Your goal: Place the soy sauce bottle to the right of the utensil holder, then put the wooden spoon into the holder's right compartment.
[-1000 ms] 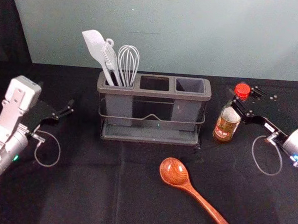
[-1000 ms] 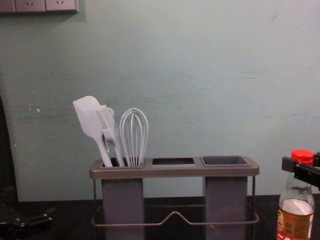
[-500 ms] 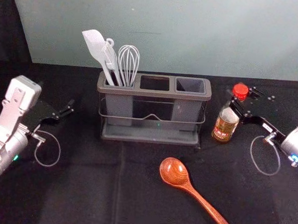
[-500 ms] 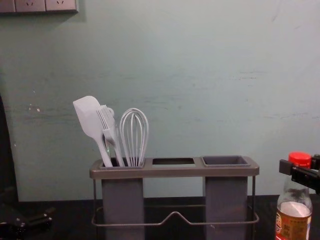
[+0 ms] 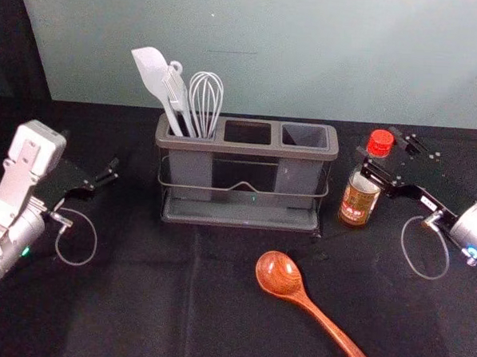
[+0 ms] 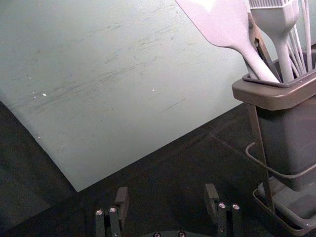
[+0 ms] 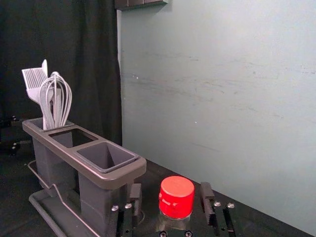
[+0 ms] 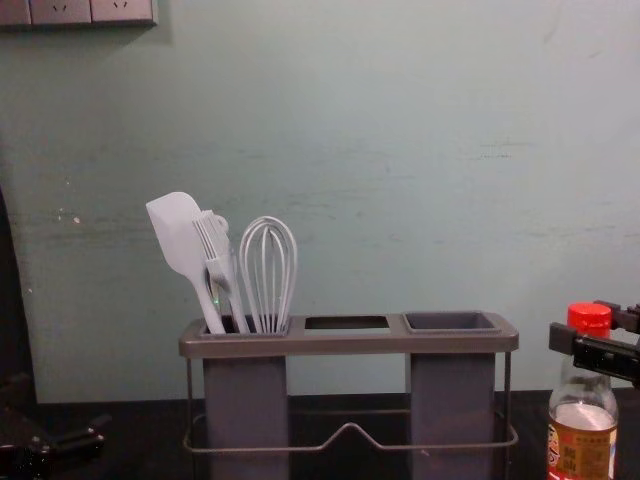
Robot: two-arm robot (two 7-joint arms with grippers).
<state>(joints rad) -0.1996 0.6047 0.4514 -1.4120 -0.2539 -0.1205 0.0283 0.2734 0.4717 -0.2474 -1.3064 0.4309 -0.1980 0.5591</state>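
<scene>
Partly open end effector [image 5: 378,147] around bottle [image 5: 357,204]

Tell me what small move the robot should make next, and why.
Probably ease the right gripper back off the soy sauce bottle: its open fingers leave gaps beside the red cap, and the bottle already stands upright, right of the holder.

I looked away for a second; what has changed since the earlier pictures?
The right hand moved slightly to the robot's left. The bottle between its fingers shifted the same way, closer to the holder, and leans less. Its fingers have opened, releasing the bottle. The left hand, holder and wooden spoon stayed put.
</scene>
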